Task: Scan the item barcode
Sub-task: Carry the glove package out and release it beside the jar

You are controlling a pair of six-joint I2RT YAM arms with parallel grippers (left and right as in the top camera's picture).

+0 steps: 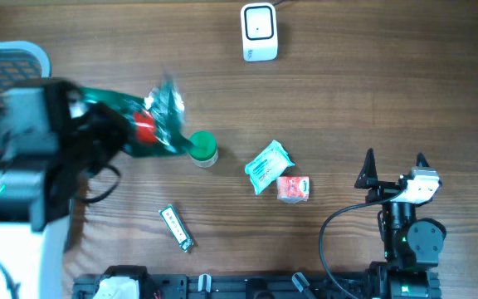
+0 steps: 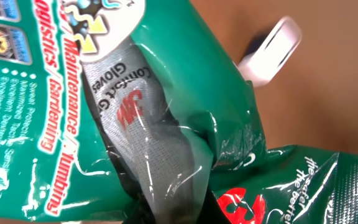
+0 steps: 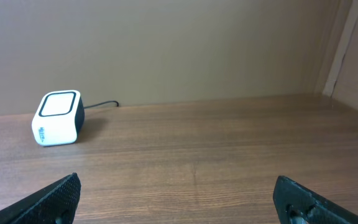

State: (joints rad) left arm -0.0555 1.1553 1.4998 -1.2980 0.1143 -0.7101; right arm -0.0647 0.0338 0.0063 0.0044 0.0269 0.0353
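Green glove pack (image 1: 158, 116) was pinched tight in the left gripper (image 1: 113, 133), over at the left, far from the white scanner (image 1: 259, 31). The right gripper (image 1: 395, 158) was wide open, holding nothing.

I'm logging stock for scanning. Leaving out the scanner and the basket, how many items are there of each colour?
Green or teal: 3 (glove pack, green-lidded jar, teal packet)
Red-orange: 1 (small packet)
Pale: 1 (strip pack)
Total: 5
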